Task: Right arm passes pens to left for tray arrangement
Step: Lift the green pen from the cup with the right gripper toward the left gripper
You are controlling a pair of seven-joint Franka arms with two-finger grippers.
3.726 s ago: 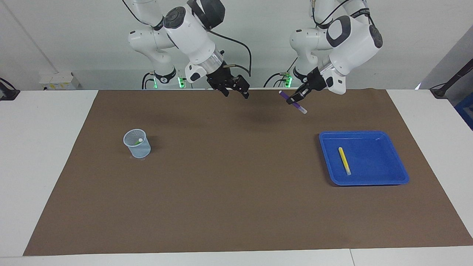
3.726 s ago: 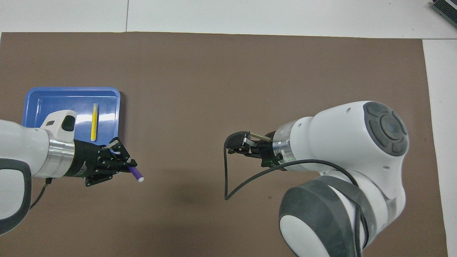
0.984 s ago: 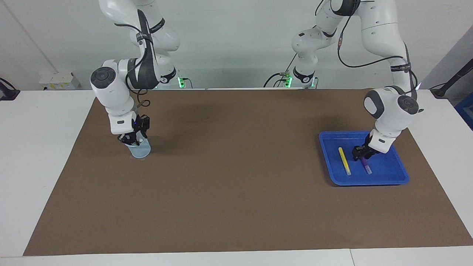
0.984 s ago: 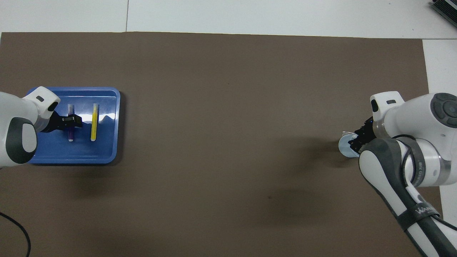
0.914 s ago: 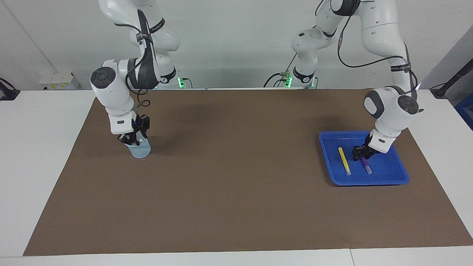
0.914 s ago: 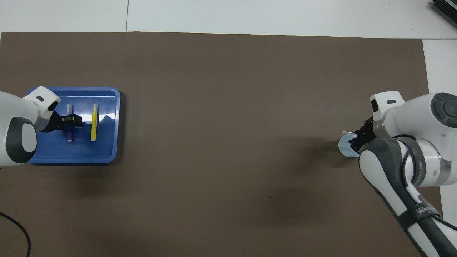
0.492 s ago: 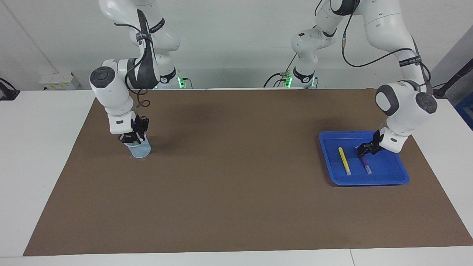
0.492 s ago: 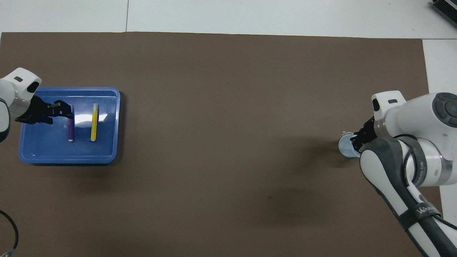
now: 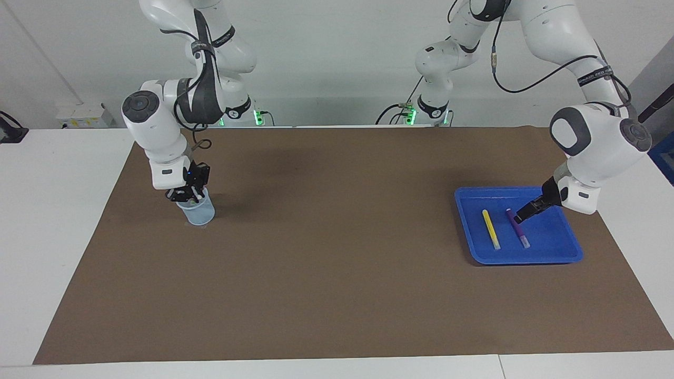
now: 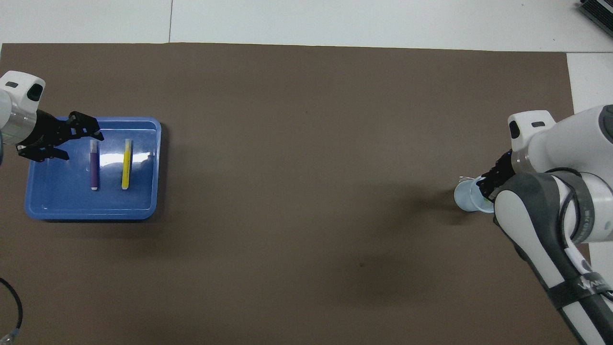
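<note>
There were three pens, one yellow (image 9: 491,229), one purple and one green, one tray (image 9: 547,253), one cup (image 9: 199,211).

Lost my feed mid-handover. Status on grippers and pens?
Left gripper open over blue tray. Purple pen beside yellow pen in tray. Right gripper shut at cup. Nothing obstructing.

No text, label, brand, number or sign can be read with certainty. Small white lettering is seen on a black strap (image 10: 590,285) around the right arm's link, but it cannot be made out.
</note>
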